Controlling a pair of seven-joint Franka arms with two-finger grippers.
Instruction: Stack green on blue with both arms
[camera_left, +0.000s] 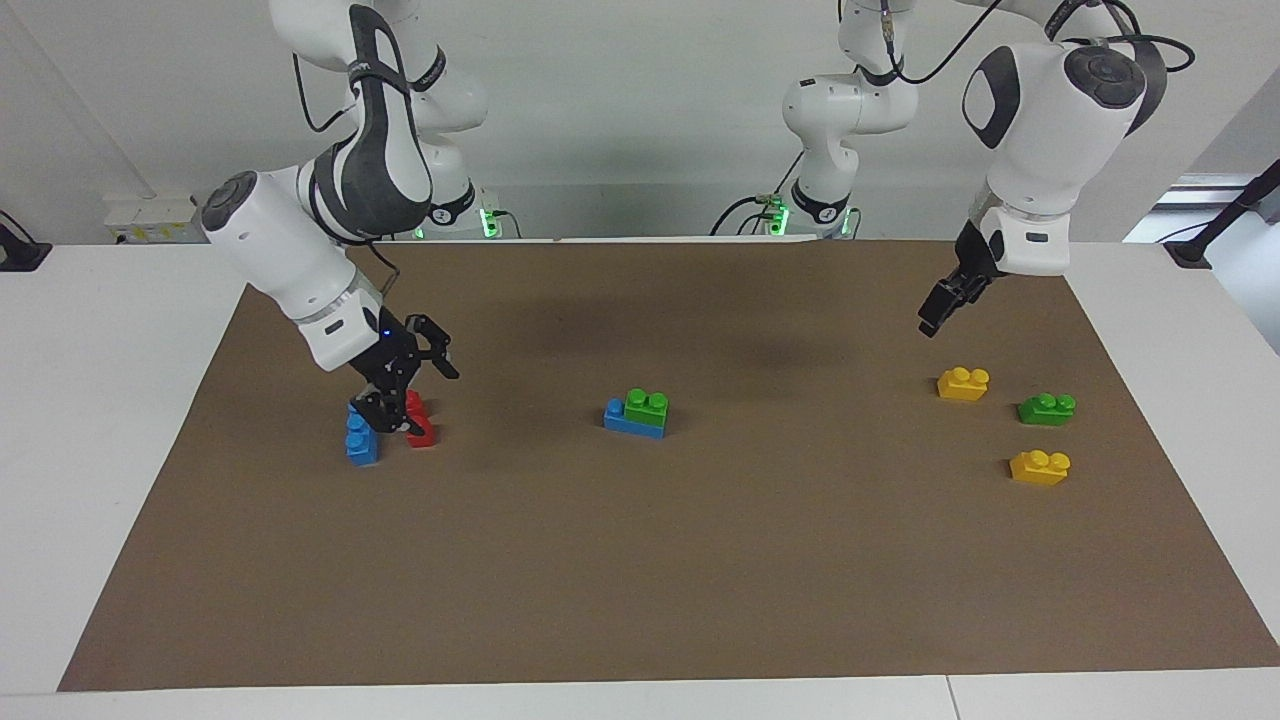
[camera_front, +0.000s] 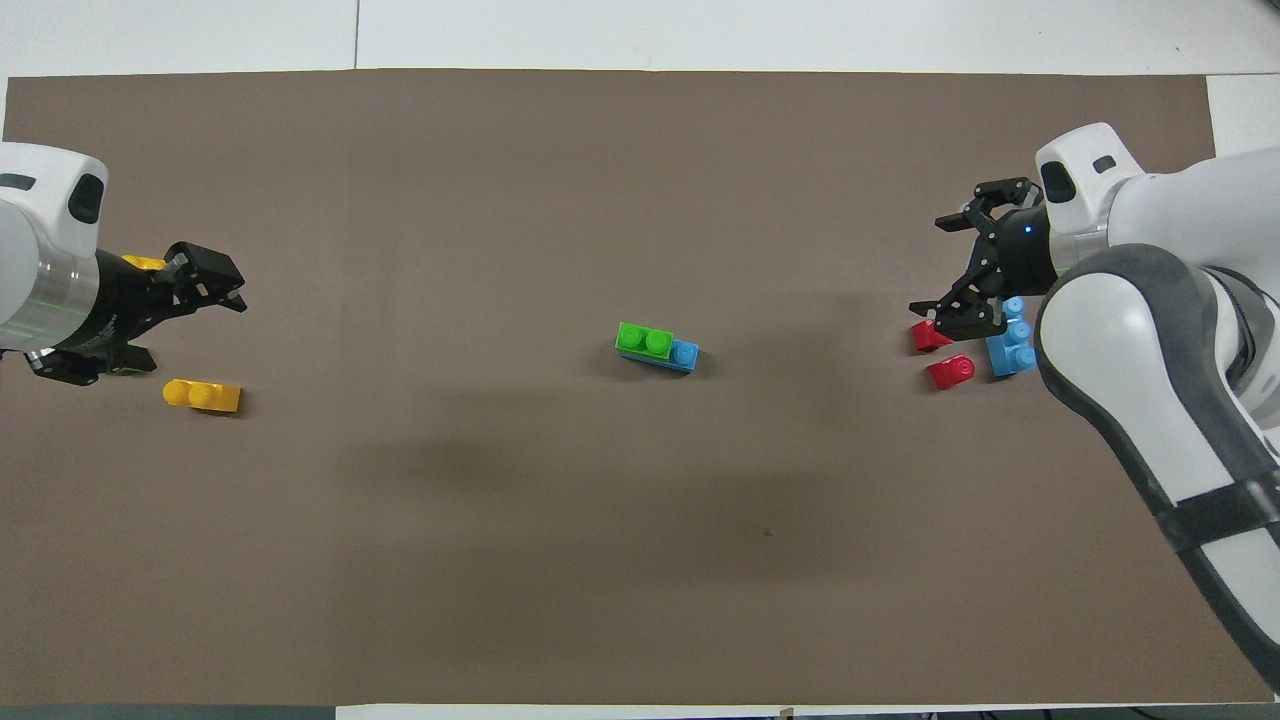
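Green brick (camera_left: 647, 403) sits on blue brick (camera_left: 630, 421) mid-mat, apart from both pincers; right gripper (camera_left: 400, 395), released and empty, hangs well above red brick (camera_left: 418, 426), clear of it; left gripper (camera_left: 938, 310) released.

Green brick (camera_front: 643, 340) sits stacked on blue brick (camera_front: 672, 356) mid-mat (camera_front: 600, 560)
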